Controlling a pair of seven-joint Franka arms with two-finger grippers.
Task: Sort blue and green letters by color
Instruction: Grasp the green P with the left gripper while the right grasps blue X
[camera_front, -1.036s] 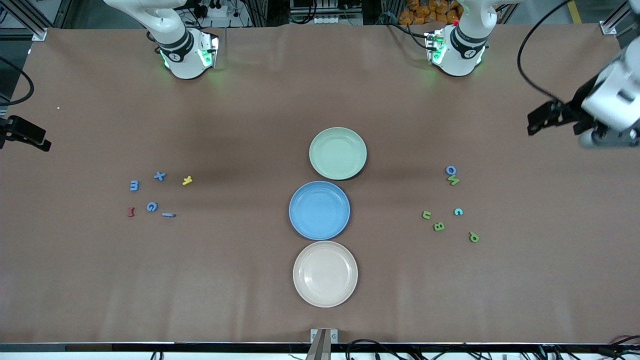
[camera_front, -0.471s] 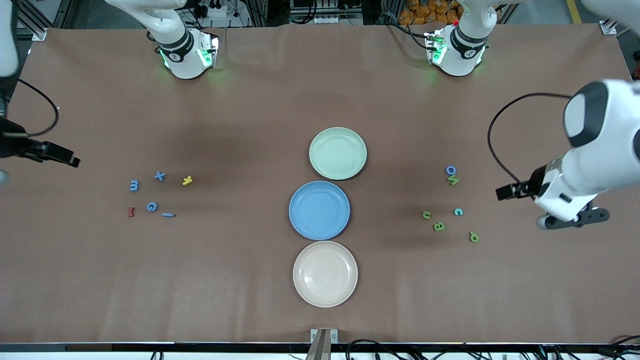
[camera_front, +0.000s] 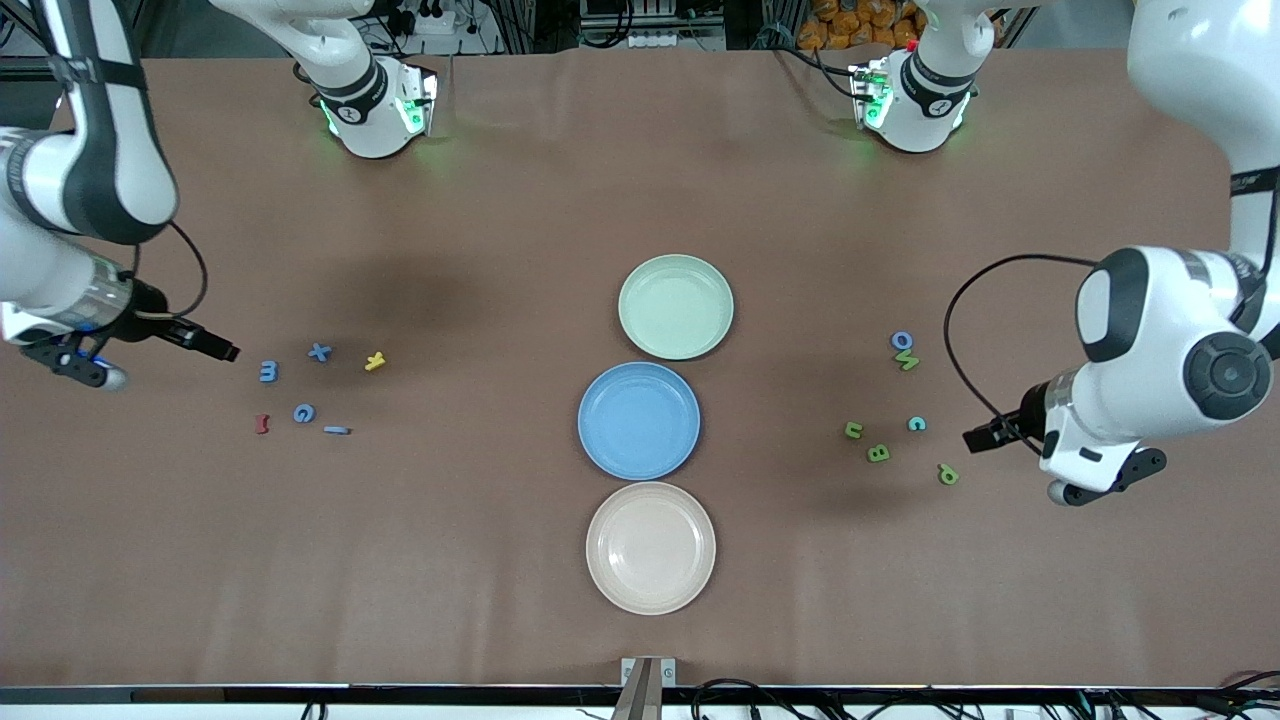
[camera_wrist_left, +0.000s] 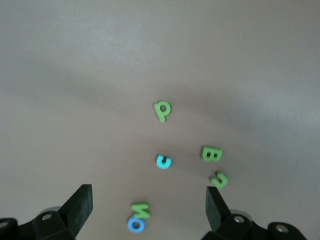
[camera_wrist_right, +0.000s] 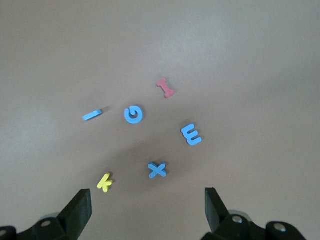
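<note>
Blue letters x (camera_front: 319, 351), E (camera_front: 268, 371), G (camera_front: 304, 413) and a flat blue bar (camera_front: 336, 430) lie toward the right arm's end. Blue o (camera_front: 901, 340) and green N (camera_front: 906, 360), u (camera_front: 853, 430), B (camera_front: 878, 453) and P (camera_front: 947, 474) lie toward the left arm's end. My right gripper (camera_wrist_right: 147, 202) is open and empty above the table beside E and x (camera_wrist_right: 157, 170). My left gripper (camera_wrist_left: 149, 200) is open and empty above the table beside P (camera_wrist_left: 162, 110), with o (camera_wrist_left: 135, 225) and N (camera_wrist_left: 140, 209) between its fingers in the left wrist view.
Three plates stand in a row mid-table: green (camera_front: 676, 306), blue (camera_front: 639, 420) and, nearest the front camera, beige (camera_front: 650, 547). A yellow k (camera_front: 374, 361) and a dark red I (camera_front: 262, 424) lie among the blue letters. A cyan c (camera_front: 916, 424) lies among the green ones.
Both arms have swung in from the table's ends and come down toward their letter groups. No letter or plate has moved.
</note>
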